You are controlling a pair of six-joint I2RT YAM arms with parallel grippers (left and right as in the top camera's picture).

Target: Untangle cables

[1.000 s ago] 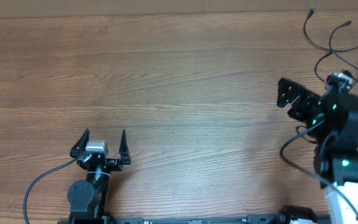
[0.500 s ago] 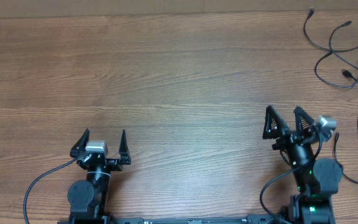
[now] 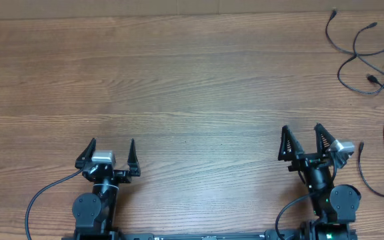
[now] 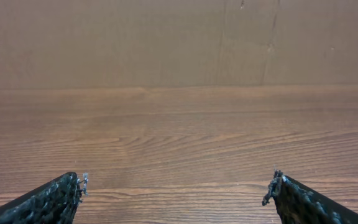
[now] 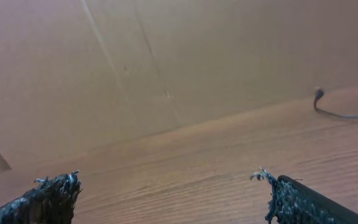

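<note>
Cables sprawled along table right edge, strands running mostly near-to-far, both pairs of jaws spread open, empty

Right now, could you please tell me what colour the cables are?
The cables are black; the overhead view shows them best.

The desk is matt brown wood with fine grain. The cables look like smooth black plastic. The left hand and right hand have rough, grainy black fingers. Behind them is a matt cardboard wall.
</note>
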